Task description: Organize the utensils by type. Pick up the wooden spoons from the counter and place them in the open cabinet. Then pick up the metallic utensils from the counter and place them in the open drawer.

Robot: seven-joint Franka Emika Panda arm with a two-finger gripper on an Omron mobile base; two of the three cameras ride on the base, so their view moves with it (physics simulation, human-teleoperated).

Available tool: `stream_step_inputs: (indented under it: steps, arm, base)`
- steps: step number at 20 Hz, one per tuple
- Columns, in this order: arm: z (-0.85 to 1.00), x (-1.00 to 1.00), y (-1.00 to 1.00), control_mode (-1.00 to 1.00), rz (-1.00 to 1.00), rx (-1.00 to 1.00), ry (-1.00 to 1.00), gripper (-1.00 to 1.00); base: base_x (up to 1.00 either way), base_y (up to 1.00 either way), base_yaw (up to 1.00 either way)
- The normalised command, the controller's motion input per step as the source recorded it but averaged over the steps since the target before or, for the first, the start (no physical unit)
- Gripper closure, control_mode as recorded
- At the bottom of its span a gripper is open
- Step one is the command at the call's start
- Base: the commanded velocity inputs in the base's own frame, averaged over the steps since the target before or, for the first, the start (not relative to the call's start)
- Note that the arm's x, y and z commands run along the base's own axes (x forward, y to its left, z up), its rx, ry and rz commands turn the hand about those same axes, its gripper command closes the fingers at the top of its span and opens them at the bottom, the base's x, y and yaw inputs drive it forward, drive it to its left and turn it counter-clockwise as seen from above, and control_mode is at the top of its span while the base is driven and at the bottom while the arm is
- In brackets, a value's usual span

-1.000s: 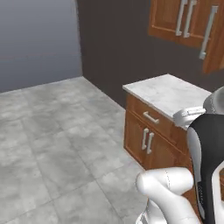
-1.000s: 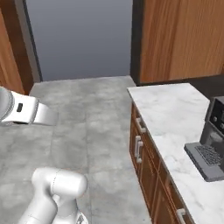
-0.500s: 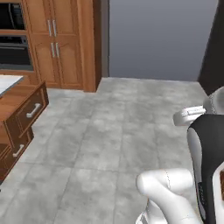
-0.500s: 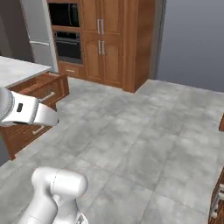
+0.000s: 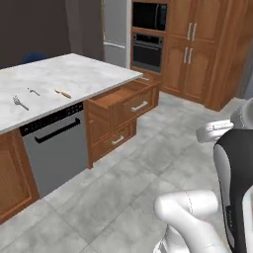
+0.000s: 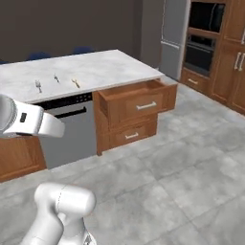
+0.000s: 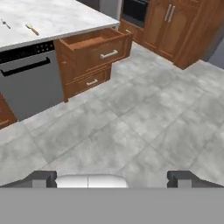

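the gripper is hanging wide apart over bare floor, gripping nothing. a fork, a tiny, hard-to-read metal spoon and a wooden spoon are lying on the counter, near the open drawer, its inside half hidden.

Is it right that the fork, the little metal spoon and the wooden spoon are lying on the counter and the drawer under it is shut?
Not quite. The fork, little metal spoon and wooden spoon do lie on the counter, but the drawer is pulled open, not shut. The left base view shows it.
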Motion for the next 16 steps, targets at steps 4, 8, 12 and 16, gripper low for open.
stream_step_inputs:
  steps: [4, 8, 12, 16]
  arm:
    - [0.00, 0.00, 0.00, 1.00, 0.00, 0.00, 0.00, -1.00]
    - [0.00, 0.00, 0.00, 1.00, 0.00, 0.00, 0.00, -1.00]
    - [0.00, 0.00, 0.00, 1.00, 0.00, 0.00, 0.00, -1.00]
    - [0.00, 0.00, 0.00, 1.00, 0.00, 0.00, 0.00, -1.00]
  base:
    - [0.25, 0.00, 0.59]
    - [0.38, 0.00, 0.35]
    - [0.56, 0.14, 0.32]
    - [0.70, 0.22, 0.40]
